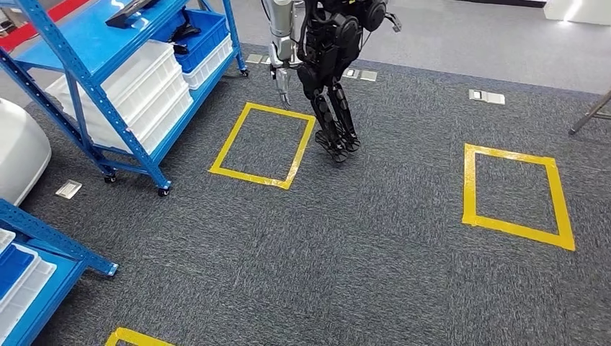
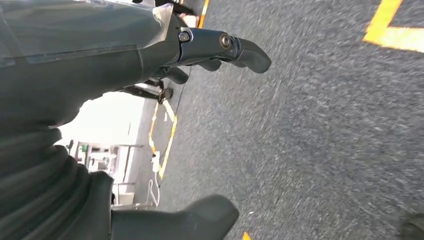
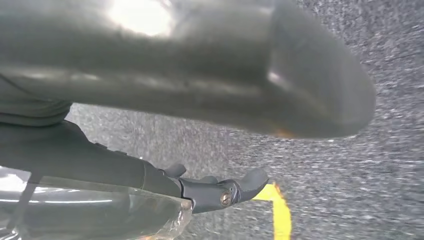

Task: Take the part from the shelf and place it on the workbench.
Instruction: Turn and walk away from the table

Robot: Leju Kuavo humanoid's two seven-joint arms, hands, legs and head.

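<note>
Head view: shelf (image 1: 130, 86), hands apart.

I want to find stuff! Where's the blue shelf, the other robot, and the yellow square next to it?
Shelf (image 1: 92, 92): head view, front post.
Other robot (image 1: 328, 50): head view, dark torso.
Yellow square (image 1: 229, 143): head view, left tape edge.

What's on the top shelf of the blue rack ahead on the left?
On the blue rack, the top shelf carries a flat dark object near its back edge. White bins and a blue bin sit on the levels below; their contents are hidden from this angle.
</note>
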